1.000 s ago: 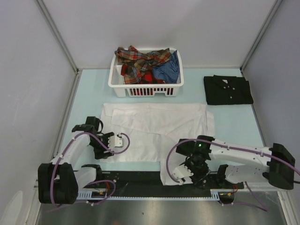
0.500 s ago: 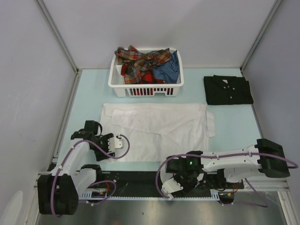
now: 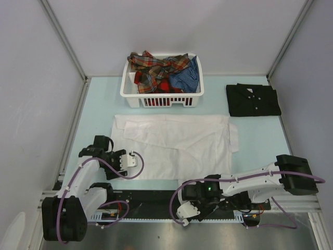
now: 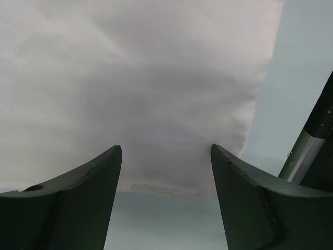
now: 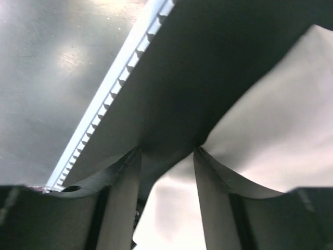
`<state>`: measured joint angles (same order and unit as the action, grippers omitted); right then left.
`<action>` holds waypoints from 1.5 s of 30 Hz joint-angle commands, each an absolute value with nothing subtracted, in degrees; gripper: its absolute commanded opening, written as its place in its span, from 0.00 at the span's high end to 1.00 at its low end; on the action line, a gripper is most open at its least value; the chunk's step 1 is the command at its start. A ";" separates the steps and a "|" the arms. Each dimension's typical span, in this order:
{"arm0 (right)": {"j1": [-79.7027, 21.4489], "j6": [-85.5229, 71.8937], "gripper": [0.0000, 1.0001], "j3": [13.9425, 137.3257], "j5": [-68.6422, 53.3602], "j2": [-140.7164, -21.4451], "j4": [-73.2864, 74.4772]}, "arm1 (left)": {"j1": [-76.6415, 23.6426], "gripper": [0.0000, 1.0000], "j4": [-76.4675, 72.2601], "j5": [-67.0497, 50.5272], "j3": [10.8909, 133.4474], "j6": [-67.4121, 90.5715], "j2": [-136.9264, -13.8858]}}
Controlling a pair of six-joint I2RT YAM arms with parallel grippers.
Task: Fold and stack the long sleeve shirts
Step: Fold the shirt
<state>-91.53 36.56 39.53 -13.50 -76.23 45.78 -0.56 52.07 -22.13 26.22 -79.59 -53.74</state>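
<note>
right gripper (image 3: 186,212) is dragging back from the white basket (image 3: 162,100), jaws narrow, closing around the white shirt (image 3: 171,143) spread before the basket, likely to straighten it; left gripper (image 3: 133,160) is hovering wide open over its hem.

Spread shirt (image 3: 171,143) lying flat at centre of table (image 3: 99,104). Basket (image 3: 161,101) sitting at 12 o'clock from it, near but apart. Bundled shirts (image 3: 161,70) piling inside basket, draping over its rim. Folded shirt (image 3: 253,100) lying at 2 o'clock, well apart from basket. Left gripper (image 3: 136,160) hanging over spread shirt's 8 o'clock corner. Right gripper (image 3: 183,212) hanging at 6 o'clock over rail (image 3: 151,200) running along table's near edge, spread shirt's cloth lying between its jaws.
</note>
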 commanded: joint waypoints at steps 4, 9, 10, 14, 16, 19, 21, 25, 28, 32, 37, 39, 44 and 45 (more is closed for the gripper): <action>-86.75 39.11 0.56 41.92 -17.40 -70.85 48.08 | -0.18 0.26 52.03 -23.20 27.25 -81.74 -54.67; -84.64 38.77 0.55 41.05 -16.71 -70.57 46.85 | -0.18 0.26 51.68 -22.94 27.16 -82.00 -55.37; -84.73 37.54 0.51 39.91 -13.91 -70.49 45.71 | -0.18 0.26 51.51 -22.85 27.16 -81.57 -55.63; -85.08 37.44 0.52 39.02 -13.01 -71.62 44.12 | -0.18 0.26 51.24 -23.03 26.90 -81.82 -55.99; -85.69 37.18 0.53 38.67 -12.22 -72.85 43.77 | -0.18 0.27 52.03 -23.11 26.63 -83.66 -55.81; -86.84 36.30 0.55 39.02 -11.52 -77.77 43.59 | -0.18 0.30 53.35 -22.68 25.23 -87.34 -55.28; -87.01 35.60 0.57 39.11 -11.08 -80.40 43.24 | -0.18 0.34 53.87 -21.98 24.09 -90.59 -54.93; -87.19 34.63 0.62 38.76 -10.02 -81.47 41.92 | -0.18 0.36 55.63 -21.36 23.55 -95.08 -54.67; -87.28 34.01 0.75 38.58 -9.32 -82.35 41.31 | -0.18 0.35 58.00 -21.44 24.52 -97.72 -54.41; -86.49 33.57 1.00 38.67 -8.96 -82.62 41.22 | -0.18 0.32 64.40 -21.01 29.17 -100.28 -55.72; -84.99 33.75 1.00 38.32 -9.84 -80.86 40.96 | -0.18 0.32 67.67 -16.97 30.93 -105.29 -58.18; -84.55 33.84 1.00 38.23 -10.02 -80.25 40.78 | -0.18 0.31 69.34 -17.05 32.51 -105.82 -60.45; -83.32 34.01 1.00 38.41 -11.16 -79.72 41.31 | -0.18 0.30 67.35 -15.74 31.39 -105.47 -62.67; -83.15 34.01 1.00 38.41 -11.08 -79.72 41.22 | -0.18 0.31 66.11 -15.21 30.33 -105.64 -62.23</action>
